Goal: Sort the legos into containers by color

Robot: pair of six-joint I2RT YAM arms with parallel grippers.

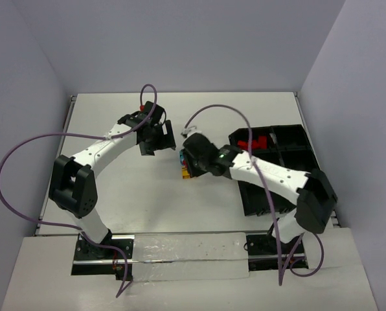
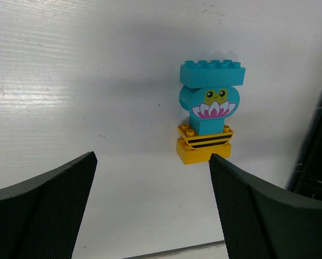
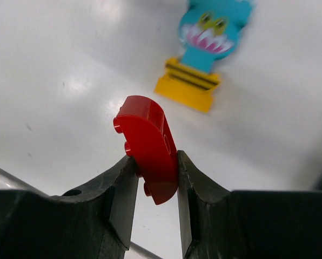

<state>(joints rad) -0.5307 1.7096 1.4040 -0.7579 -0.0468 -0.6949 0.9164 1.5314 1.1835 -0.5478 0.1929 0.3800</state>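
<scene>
Near the middle of the table, the right gripper is clenched on a red brick held above the surface (the carry step, I judge). Next comes a swing right to the black tray, whose far bin holds red bricks. The brick stands on edge, long axis along the fingers, studs leftward. The left gripper hangs released before the cyan-and-yellow stack.

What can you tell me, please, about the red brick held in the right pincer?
The red brick is glossy plastic with a rounded outline and studs along its left side. It stands edge-on, clamped between the right pincer's two black fingers, which press both faces. It seems raised off the white table, apart from the cyan-and-yellow stack.
</scene>
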